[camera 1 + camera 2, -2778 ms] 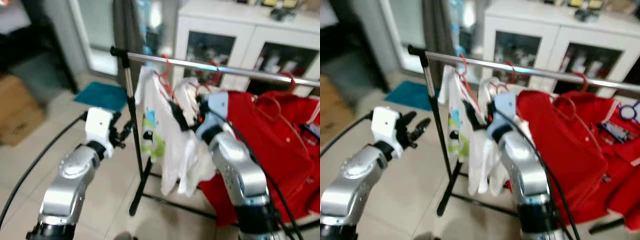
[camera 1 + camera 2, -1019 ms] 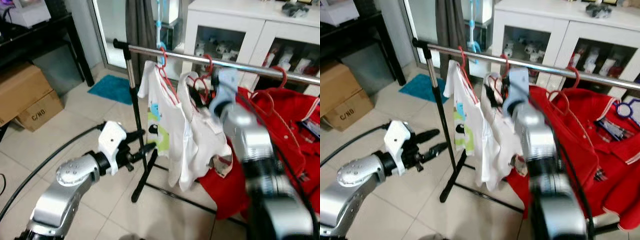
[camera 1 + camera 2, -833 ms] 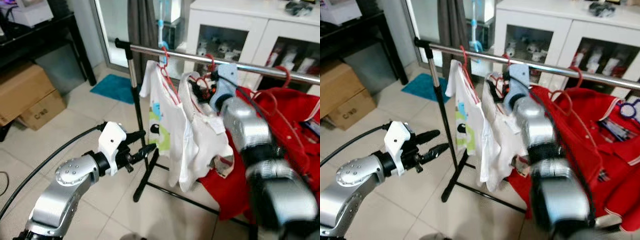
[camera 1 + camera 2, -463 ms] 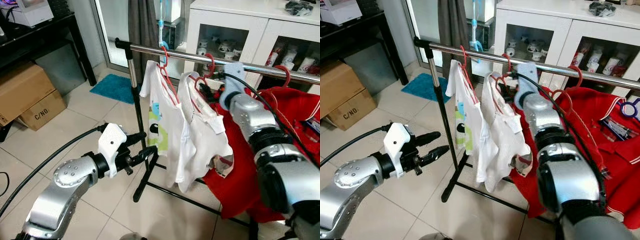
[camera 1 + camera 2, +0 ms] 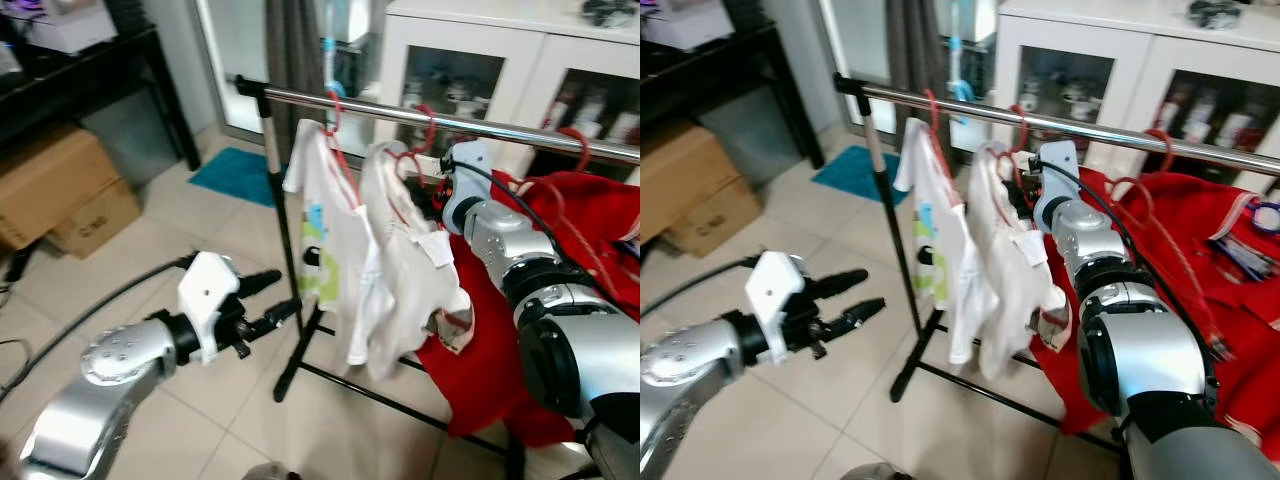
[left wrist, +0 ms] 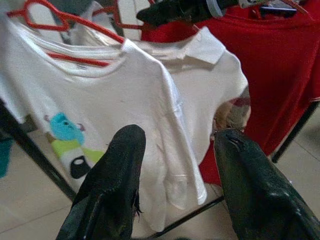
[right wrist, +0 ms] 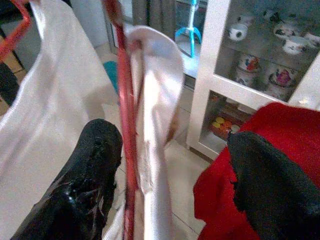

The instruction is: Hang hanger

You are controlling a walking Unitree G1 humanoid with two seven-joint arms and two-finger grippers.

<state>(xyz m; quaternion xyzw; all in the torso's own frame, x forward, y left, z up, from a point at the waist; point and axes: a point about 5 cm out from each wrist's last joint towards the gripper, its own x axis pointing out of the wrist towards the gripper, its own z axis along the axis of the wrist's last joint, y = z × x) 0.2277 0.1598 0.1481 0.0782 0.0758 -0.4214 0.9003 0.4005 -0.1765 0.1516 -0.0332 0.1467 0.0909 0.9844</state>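
A red hanger carrying a white polo shirt hangs with its hook over the chrome rail. My right gripper is just beside the shirt's collar, open. In the right wrist view the hanger's red wire runs between the two black fingers, close to one of them. Left of the polo hangs a white T-shirt with a cartoon print on its own red hanger. My left gripper is held low, left of the rack, open and empty.
The rack's black upright and floor bar stand just past my left gripper. Red garments fill the rail's right part. A white glass-door cabinet is behind; cardboard boxes and a blue mat lie at the left.
My right arm has moved across and a little down beside the polo's hanger; the hook now sits over the rail. The left gripper has stayed open. The camera shifted.
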